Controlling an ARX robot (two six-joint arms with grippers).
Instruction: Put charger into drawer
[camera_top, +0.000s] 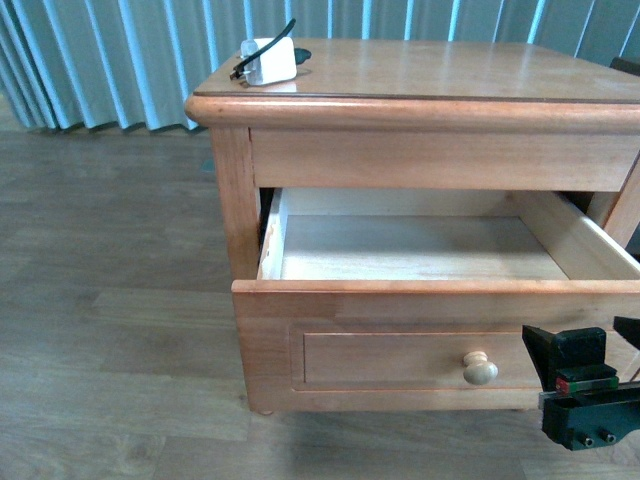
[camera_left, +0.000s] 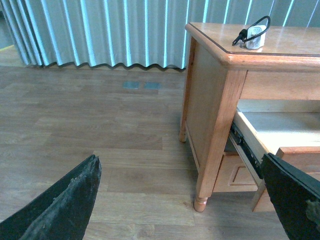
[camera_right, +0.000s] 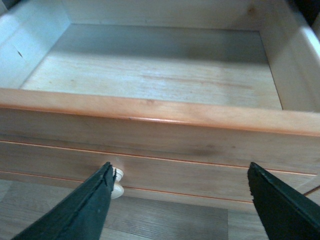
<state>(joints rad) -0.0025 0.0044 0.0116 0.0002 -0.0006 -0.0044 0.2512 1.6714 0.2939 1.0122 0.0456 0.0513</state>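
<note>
The white charger with its black cable rests on the nightstand's top near the left front corner; the left wrist view shows the charger too. The drawer is pulled out, its pale interior bare. Its round knob sits on the front panel. My right gripper stands open in front of the drawer's right end, and in the right wrist view the right gripper has the knob beside one finger. My left gripper is open over the floor, left of the nightstand.
The nightstand stands on a wood-plank floor. Pale blue pleated curtains hang behind it. A turned leg of the nightstand is close to the left gripper. A dark object shows at the right edge.
</note>
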